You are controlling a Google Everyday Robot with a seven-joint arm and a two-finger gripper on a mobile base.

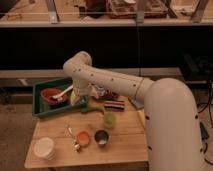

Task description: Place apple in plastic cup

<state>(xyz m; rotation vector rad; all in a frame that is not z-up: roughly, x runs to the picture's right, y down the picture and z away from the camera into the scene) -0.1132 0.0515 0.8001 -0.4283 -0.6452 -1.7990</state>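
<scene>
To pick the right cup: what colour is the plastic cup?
Pale yellow-green plastic cup, camera view; the hand is over the tray's right edge.

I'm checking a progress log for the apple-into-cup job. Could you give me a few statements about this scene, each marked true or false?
1. The apple lies on the table right beside the dark metal cup. True.
2. The apple is inside the plastic cup. False: it lies on the table, in front of that cup and towards the picture's left.
3. The gripper is low at the right edge of the green tray. True.
4. The reddish-brown bowl stands on the bare table. False: it sits in the green tray.
5. A white container stands at the table's front corner on the picture's left. True.
</scene>
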